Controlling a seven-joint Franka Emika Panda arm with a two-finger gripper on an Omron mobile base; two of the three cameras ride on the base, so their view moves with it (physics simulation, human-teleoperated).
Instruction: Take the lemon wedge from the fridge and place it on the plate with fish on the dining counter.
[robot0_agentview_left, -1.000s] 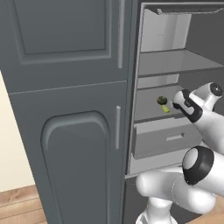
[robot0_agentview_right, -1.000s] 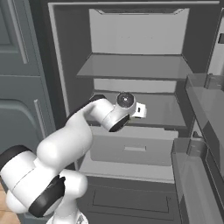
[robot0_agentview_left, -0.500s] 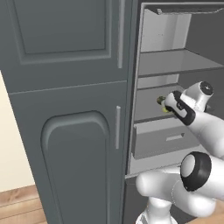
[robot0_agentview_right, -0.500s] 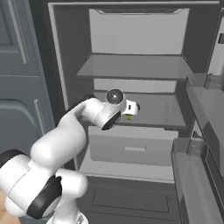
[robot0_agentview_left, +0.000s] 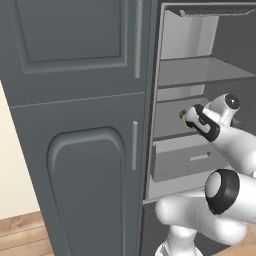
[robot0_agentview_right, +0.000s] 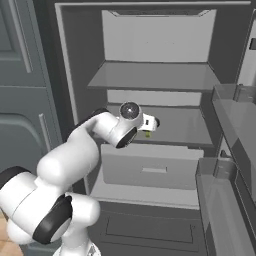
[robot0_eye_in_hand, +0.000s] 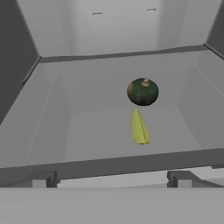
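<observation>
White and dark-jointed, the arm rises from the base and reaches forward into the open fridge (robot0_agentview_right: 75, 75), its wrist level with the middle shelf (robot0_agentview_right: 190, 127). In the hand view the two dark fingers (robot0_eye_in_hand: 41, 178) stand wide apart at the bottom edge, spread fully open and gripping nothing, with bare shelf between them. The gripper (robot0_agentview_right: 154, 122) sits at the front lip of that shelf, above the pale grey drawer (robot0_agentview_right: 155, 167).

Just beyond the fingers, the lemon wedge (robot0_eye_in_hand: 139, 127) lies flat on the pale shelf floor, a narrow yellow sliver pointing away from the hand, slightly right of the midline between the fingertips. It is near the gripper but not touched by it. From the left base view only a speck of yellow (robot0_agentview_left: 188, 125) shows beside the hand.

Right behind the wedge, nearly touching its far tip, sits a small dark green round lump (robot0_eye_in_hand: 142, 92). Farther back is the shelf's rear wall.

Beside the fridge on the left stands the panelled dark grey cabinet (robot0_agentview_left: 75, 150) with slim silver handles.
</observation>
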